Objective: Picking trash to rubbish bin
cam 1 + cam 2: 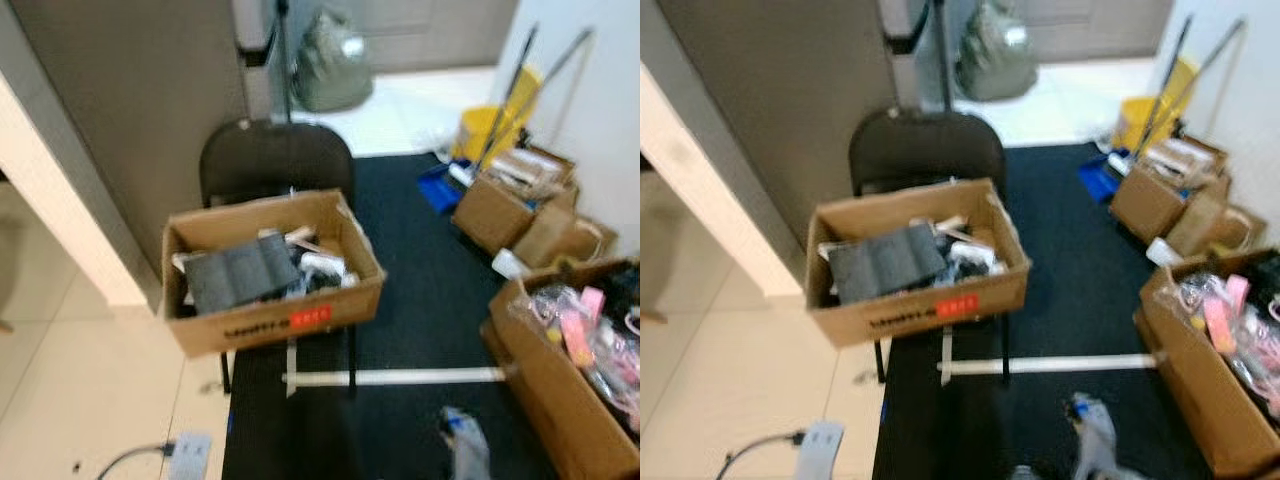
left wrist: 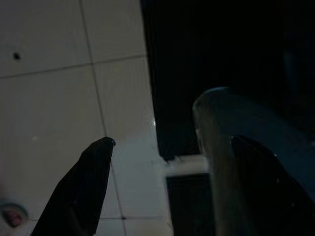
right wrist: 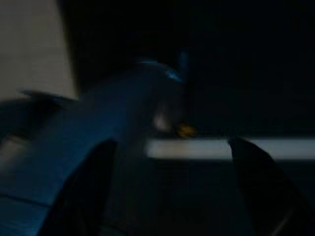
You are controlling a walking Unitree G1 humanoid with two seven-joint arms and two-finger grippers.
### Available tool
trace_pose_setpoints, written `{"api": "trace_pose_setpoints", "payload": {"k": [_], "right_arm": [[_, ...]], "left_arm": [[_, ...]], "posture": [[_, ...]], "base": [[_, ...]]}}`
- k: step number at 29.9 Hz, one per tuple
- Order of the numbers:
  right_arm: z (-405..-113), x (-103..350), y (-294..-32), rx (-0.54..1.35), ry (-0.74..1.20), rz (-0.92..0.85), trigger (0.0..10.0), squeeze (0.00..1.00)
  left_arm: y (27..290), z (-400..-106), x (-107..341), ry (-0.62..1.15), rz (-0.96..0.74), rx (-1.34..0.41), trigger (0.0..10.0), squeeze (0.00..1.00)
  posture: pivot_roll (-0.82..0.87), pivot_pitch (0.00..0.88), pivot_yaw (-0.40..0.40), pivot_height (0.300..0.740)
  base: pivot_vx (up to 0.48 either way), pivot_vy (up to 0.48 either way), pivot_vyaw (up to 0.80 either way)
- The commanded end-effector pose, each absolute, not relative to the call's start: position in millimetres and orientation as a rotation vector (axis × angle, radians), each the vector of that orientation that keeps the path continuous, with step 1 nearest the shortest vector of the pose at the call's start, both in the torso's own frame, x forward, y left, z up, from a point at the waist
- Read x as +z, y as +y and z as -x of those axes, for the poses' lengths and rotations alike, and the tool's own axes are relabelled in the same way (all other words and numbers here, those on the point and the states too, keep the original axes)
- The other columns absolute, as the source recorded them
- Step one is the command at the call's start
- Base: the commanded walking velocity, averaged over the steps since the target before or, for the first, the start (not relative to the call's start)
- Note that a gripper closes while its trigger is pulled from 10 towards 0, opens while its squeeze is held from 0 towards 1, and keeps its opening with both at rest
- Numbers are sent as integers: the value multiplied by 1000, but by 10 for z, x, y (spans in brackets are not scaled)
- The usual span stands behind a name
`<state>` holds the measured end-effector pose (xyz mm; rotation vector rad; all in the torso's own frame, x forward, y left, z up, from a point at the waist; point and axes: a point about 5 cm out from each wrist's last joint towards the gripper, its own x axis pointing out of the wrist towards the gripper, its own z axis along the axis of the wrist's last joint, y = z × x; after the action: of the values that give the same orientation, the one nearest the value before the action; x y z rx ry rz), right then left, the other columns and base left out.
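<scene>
An open cardboard box (image 1: 272,285) heaped with trash sits on a black chair (image 1: 275,165).

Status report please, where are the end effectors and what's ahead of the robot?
Left end effector open, hanging over floor tiles. Right end effector open, over dark carpet. Cardboard box of clutter on black chair dead ahead. No rubbish bin identified.

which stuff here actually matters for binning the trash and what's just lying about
For the job:
- open cardboard box of mixed scraps, resting on the black chair
- blurred pale-blue object on the dark carpet, possibly trash

Just lying about:
- yellow mop bucket
- box of pink items
- smaller boxes by the wall
- power strip on the tiles
</scene>
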<state>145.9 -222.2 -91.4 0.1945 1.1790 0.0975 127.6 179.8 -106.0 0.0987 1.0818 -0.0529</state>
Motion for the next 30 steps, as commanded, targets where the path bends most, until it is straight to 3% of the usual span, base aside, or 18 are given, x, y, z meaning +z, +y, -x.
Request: {"api": "trace_pose_setpoints", "payload": {"k": [1,19,30], "right_arm": [[-1345,-978,-2152,112,1232,-128,10000,0],[-1230,-1016,-2276,127,1323,279,10000,0],[-1205,-1018,-2309,137,1329,348,10000,0]], "left_arm": [[1774,-1138,-1108,1137,-103,-72,10000,0],[1777,-1125,-1111,1140,-105,-78,10000,0],[1765,-1139,-1108,1136,-107,-82,10000,0]], "posture": [[-41,46,21,740],[-39,53,25,740],[-39,52,24,740]], "base": [[-341,0,0],[-338,0,0],[-338,0,0]]}}
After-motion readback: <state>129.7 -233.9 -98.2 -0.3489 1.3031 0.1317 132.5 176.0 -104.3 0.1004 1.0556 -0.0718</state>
